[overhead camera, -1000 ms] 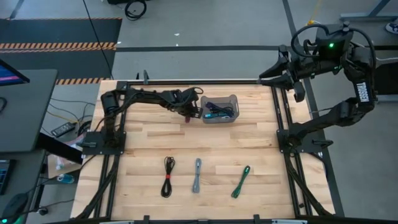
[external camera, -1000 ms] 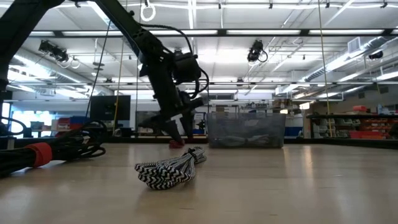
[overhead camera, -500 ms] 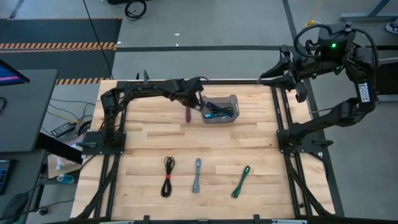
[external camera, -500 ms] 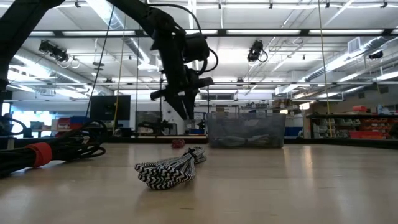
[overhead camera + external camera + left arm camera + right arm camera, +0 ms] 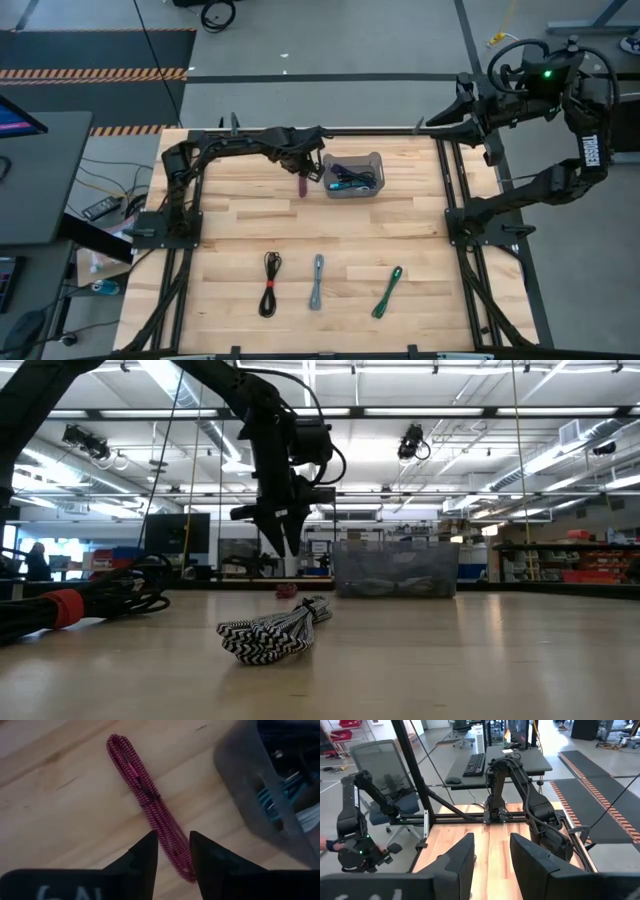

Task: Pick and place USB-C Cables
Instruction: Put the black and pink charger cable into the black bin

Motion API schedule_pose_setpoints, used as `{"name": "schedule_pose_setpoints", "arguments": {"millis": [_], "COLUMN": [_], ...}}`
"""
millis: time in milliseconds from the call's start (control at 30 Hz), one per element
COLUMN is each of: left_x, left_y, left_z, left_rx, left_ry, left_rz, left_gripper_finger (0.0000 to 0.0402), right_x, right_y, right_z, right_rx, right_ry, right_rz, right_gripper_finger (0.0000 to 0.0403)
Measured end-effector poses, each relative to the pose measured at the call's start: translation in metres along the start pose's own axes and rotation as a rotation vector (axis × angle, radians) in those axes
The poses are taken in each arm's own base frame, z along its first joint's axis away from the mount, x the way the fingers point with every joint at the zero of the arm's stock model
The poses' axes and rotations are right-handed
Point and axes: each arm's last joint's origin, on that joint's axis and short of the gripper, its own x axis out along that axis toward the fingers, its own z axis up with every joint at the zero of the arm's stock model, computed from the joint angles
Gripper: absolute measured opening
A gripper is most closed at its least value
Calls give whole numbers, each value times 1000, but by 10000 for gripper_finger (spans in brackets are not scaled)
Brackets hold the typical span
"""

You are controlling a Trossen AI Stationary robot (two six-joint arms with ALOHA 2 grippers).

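Observation:
A maroon USB-C cable [image 5: 150, 800] lies flat on the wood, just left of the translucent grey bin [image 5: 352, 176]. My left gripper [image 5: 172, 847] hangs a little above the cable's bin-side end, pointing steeply down, open, with the cable showing through the gap. The low view shows this gripper [image 5: 288, 540] clear above the cable [image 5: 287, 590]. The bin [image 5: 270, 795] holds teal, dark and white cables. My right gripper [image 5: 491, 851] waits open and raised by the table's far right corner [image 5: 432, 124].
Near the front edge lie a black cable with a red tie [image 5: 270, 283], a grey braided cable [image 5: 317, 281] and a green cable [image 5: 388, 291]. Bare wood stretches between them and the bin. Dark frame rails run along the table's left and right sides.
My left gripper has risen straight up from the maroon cable and tipped to point more steeply down. The cable has stayed lying on the table beside the bin.

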Motion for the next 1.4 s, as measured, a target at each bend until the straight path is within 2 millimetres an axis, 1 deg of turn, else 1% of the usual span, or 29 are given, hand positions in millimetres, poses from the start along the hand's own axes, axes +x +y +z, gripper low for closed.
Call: {"name": "schedule_pose_setpoints", "arguments": {"millis": [133, 200, 367, 400, 533, 667, 767, 867, 967, 1100, 1267, 1400], "left_x": [0, 0, -1, -1, 1, 10, 16, 21, 25, 39, 46, 49], "left_y": [-3, -6, -7, -8, -10, -8, -5, -4, -6, -5, -7, -7], "left_z": [7, 10, 8, 8, 6, 4, -2, -6, -5, -4, -6, -5], "left_rx": [-104, -108, -166, -158, -27, -60, -64, -75, -66, -78, -99, -170], "left_ry": [-59, -89, -80, -78, -86, -82, -36, 2, -6, 4, 12, 31], "left_rz": [-49, -76, -78, -83, -77, -1, 58, 87, 78, 84, 85, 60], "left_gripper_finger": [124, 123, 124, 124, 124, 124, 124, 124, 126, 149, 187, 207], "right_x": [0, 0, 0, 0, 0, 0, 0, 0, 0, 0, 0, 0], "right_y": [0, 0, 0, 0, 0, 0, 0, 0, 0, 0, 0, 1], "right_z": [0, 0, 0, 0, 0, 1, 1, 1, 2, 2, 1, -1], "right_rx": [-7, -8, -9, -9, -23, -31, -31, -46, -61, -80, -98, -107], "right_ry": [0, -1, 0, 0, -3, -5, -5, -7, -14, -18, -11, 6], "right_rz": [5, 5, 5, 5, 5, 6, 6, 6, 5, 4, 11, 44], "right_gripper_finger": [132, 132, 132, 132, 132, 132, 132, 132, 132, 132, 132, 132]}}
